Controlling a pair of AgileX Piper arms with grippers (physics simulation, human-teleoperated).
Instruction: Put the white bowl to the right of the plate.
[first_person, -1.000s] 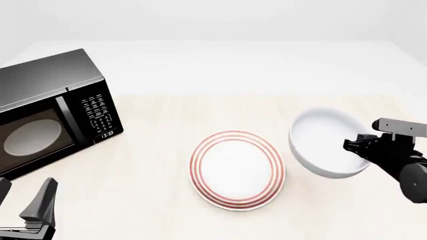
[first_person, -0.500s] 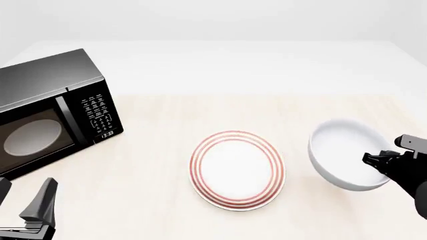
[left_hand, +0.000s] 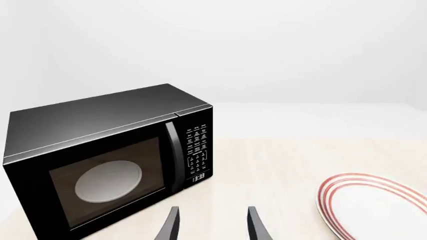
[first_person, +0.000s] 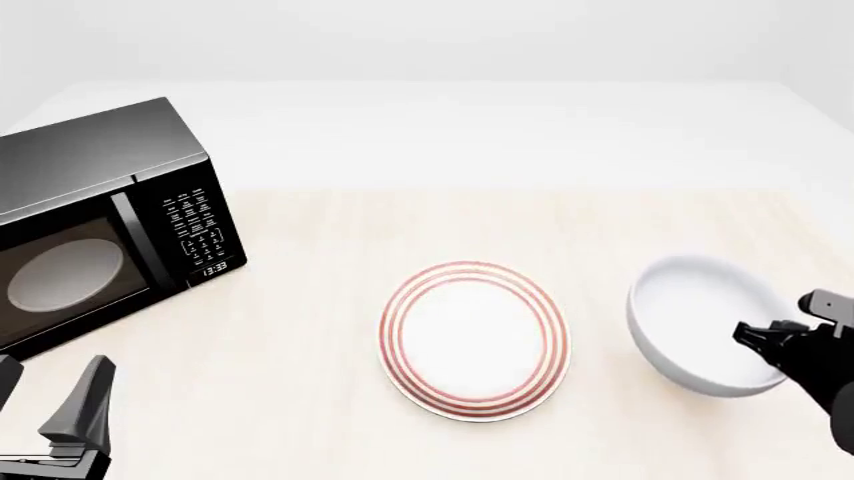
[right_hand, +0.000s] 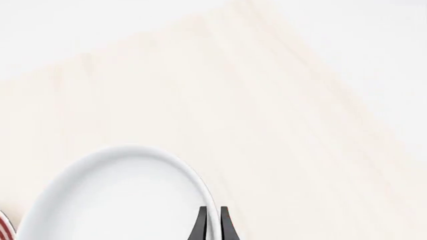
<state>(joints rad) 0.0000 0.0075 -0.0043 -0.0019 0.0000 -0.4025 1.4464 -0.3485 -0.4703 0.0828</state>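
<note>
Front view: a pale wooden counter (first_person: 400, 220) is carrying a black microwave with a glass door (first_person: 100, 225) at the left, a flat round white plate with thin red rings (first_person: 475, 340) in the middle, and a plain glossy white deep bowl (first_person: 705, 325) to the plate's right.
Bowl position: the bowl is sitting clear of the plate with bare counter between them, already on the plate's right side. Whether its base is touching the counter or hanging just above it is hard to tell.
Right hand (first_person: 758, 333): it is gripping the bowl's near right rim, reaching in from the right edge of the picture.
Right wrist view: the right hand's two dark fingers (right_hand: 200, 225) are pinching the thin white rim of the bowl (right_hand: 120, 200) between them, one inside and one outside.
Left hand (first_person: 40, 420): it is resting low at the counter's near left corner, in front of the microwave, well apart from the bowl. Its fingers (left_hand: 172, 225) are standing apart with nothing between them.
Risk one: if the bowl is not fully down, releasing now could let it drop and rock or slide toward the plate.
Risk two: a pinch on one rim point is holding a deep bowl off-centre, so it could tilt or slip.
Risk three: pulling the hand away sideways could drag the rim along.
</note>
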